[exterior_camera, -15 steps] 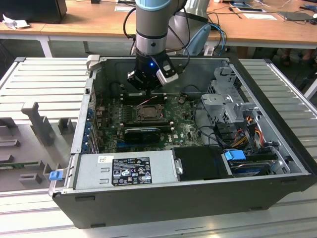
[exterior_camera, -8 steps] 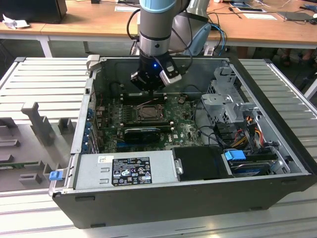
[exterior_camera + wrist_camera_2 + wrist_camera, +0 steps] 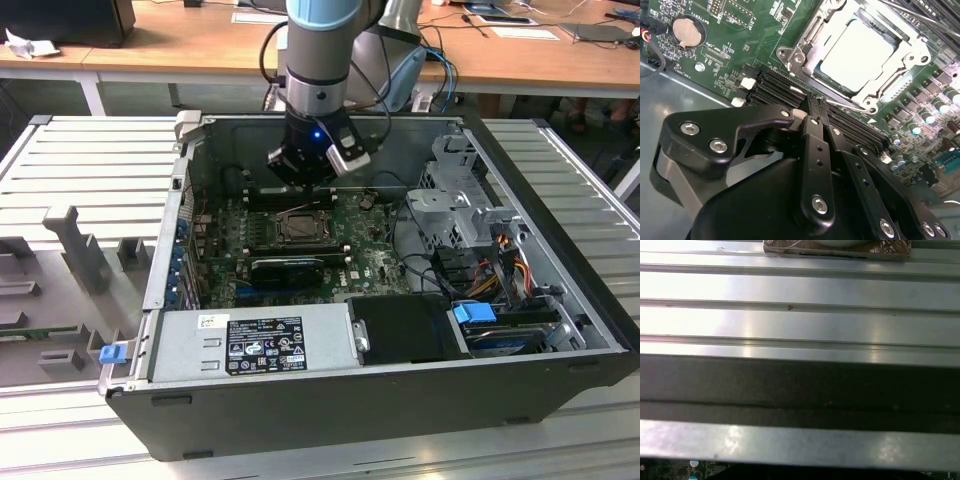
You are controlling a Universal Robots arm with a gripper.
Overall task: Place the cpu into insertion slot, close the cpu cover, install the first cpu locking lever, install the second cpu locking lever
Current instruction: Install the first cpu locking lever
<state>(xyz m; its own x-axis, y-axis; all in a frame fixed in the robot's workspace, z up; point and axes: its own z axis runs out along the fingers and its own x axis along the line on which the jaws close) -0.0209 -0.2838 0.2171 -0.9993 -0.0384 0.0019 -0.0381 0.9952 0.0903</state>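
Note:
The cpu (image 3: 856,47) lies flat in the insertion slot (image 3: 300,228) on the green motherboard (image 3: 370,265), its pale face showing. The cpu cover (image 3: 807,47) is a metal frame lying down around the chip's edges. A thin lever rod (image 3: 840,101) runs along the socket's side nearest the gripper. In the exterior view my gripper (image 3: 305,170) hangs inside the case just behind the socket. In the second wrist view the gripper (image 3: 816,101) is shut with nothing in it, its tips over the black memory slots (image 3: 775,87) beside the socket.
The open computer case (image 3: 560,330) stands on a ribbed metal table (image 3: 800,290). Inside are a power supply (image 3: 250,345), a drive cage (image 3: 460,200) with cables, and a long black card (image 3: 288,268). A coin battery (image 3: 688,31) sits on the board.

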